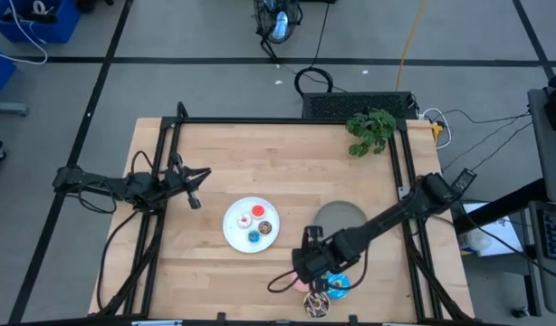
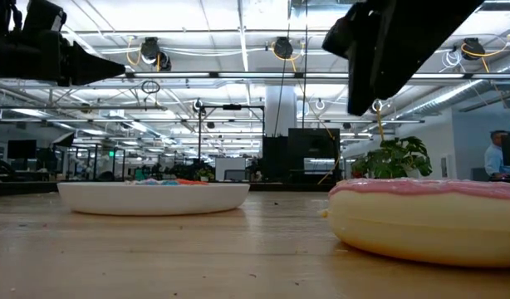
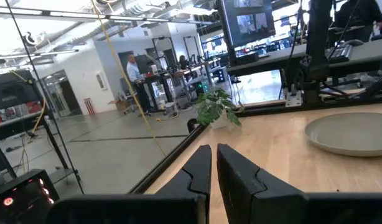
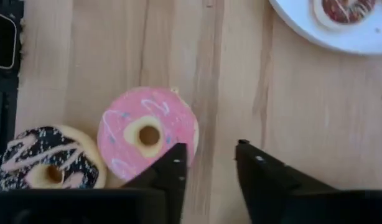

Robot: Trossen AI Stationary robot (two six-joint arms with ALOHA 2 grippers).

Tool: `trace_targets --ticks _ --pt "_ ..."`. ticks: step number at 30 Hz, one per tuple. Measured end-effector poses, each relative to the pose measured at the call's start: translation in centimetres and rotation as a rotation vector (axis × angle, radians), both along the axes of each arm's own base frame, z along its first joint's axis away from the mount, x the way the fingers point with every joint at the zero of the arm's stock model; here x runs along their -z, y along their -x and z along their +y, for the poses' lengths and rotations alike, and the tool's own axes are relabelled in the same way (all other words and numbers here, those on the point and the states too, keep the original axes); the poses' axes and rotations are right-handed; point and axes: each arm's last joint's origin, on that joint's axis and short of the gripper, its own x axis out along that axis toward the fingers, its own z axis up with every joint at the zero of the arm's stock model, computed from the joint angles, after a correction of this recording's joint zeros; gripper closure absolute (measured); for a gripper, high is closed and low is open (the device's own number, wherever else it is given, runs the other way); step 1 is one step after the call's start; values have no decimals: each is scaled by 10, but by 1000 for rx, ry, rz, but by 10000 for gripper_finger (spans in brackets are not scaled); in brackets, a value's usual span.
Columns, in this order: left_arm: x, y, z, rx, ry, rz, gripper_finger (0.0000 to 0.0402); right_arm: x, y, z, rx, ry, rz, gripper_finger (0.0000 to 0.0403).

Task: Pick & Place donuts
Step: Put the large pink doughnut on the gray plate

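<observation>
The right arm reaches from the right edge of the tabletop (image 1: pixel 287 172) diagonally toward the near edge, its forearm passing over the grey plate (image 1: pixel 340 216), and its wrist bends down so that the right hand (image 4: pixel 209 163) points straight at the wood. That hand's fingers stand narrowly apart and hold nothing; one fingertip (image 4: pixel 177 155) hangs over the rim of the large pink donut (image 4: pixel 147 134), the other over bare wood beside it. The pink donut lies flat near the near edge, touching the large brown donut (image 4: pixel 46 164) with pale striped icing, which sits closer to that edge. In the high view the large blue sprinkled donut (image 1: pixel 338 284) shows just beside the right hand, between it and the right edge. Nearer the middle of the tabletop, the white plate (image 1: pixel 235 234) carries four tiny donuts: a pink-white one (image 1: pixel 244 220), a red one (image 1: pixel 258 213), a brown one (image 1: pixel 264 227) and a blue one (image 1: pixel 253 237). The left arm waits over the left edge, stretched level above the tabletop, with the left hand (image 3: pixel 213 163) pointing across toward the right edge, its fingers almost together and empty. A small green plant (image 1: pixel 371 129) stands at the far right corner.
</observation>
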Motion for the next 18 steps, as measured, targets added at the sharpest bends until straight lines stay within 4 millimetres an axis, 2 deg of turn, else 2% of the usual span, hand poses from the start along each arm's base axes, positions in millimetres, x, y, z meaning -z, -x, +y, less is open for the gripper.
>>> trace_targets --ticks 5,9,13,18 --pt "0 0 0 -3 -21 14 369 10 -8 7 -84 -33 -21 195" --pt "1 0 0 -3 -20 16 369 20 -13 11 -89 -58 -19 153" --pt "1 0 0 -2 -19 17 369 30 -14 11 -84 -37 17 141" --pt "2 0 0 -2 -19 23 369 34 -14 12 -87 -40 18 147"
